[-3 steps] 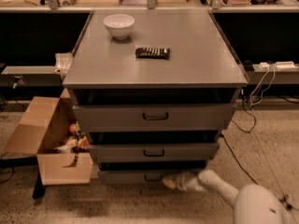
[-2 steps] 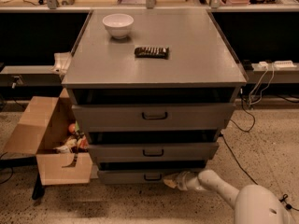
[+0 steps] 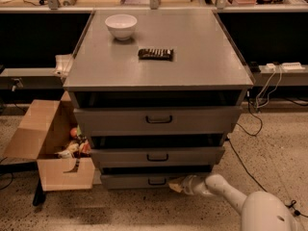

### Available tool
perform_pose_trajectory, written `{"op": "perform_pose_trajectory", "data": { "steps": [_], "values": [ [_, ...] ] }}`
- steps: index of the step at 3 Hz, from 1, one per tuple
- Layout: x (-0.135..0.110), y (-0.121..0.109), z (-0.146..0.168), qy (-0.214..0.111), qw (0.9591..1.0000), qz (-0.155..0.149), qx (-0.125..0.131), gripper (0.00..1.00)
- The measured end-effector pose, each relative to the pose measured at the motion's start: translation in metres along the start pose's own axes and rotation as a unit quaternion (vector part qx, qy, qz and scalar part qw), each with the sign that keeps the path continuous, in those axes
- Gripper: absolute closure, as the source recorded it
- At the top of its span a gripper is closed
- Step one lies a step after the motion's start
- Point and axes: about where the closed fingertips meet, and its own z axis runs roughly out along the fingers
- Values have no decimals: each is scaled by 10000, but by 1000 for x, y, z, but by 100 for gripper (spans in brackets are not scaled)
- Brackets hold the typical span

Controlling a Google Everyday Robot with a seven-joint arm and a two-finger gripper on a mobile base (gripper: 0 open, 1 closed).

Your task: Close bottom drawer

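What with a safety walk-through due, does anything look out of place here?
The bottom drawer looks not fully shut: a dark gap shows above its front. The claw is at that front, right of the handle. An open cardboard box of clutter sits left of the cabinet.

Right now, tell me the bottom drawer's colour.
Grey flat-fronted bottom drawer, camera view; pale gripper at its front.

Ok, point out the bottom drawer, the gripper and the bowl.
bottom drawer [image 3: 127, 181]: camera view, front panel, left of handle.
gripper [image 3: 175, 185]: camera view, its tip, at the drawer front.
bowl [image 3: 121, 32]: camera view, outer wall.
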Motion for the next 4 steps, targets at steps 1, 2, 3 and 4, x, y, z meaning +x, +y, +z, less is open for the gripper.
{"op": "perform_pose_trajectory", "data": {
  "steps": [1, 2, 3, 4],
  "values": [
    [-3, -3, -4, -62, 10000, -37, 4, 100],
    [-2, -14, -23, -270, 9996, -32, 16, 100],
    [-3, -25, -43, -429, 9990, -108, 41, 100],
    [-6, -41, -72, -619, 9978, -202, 78, 100]
  ]
}}
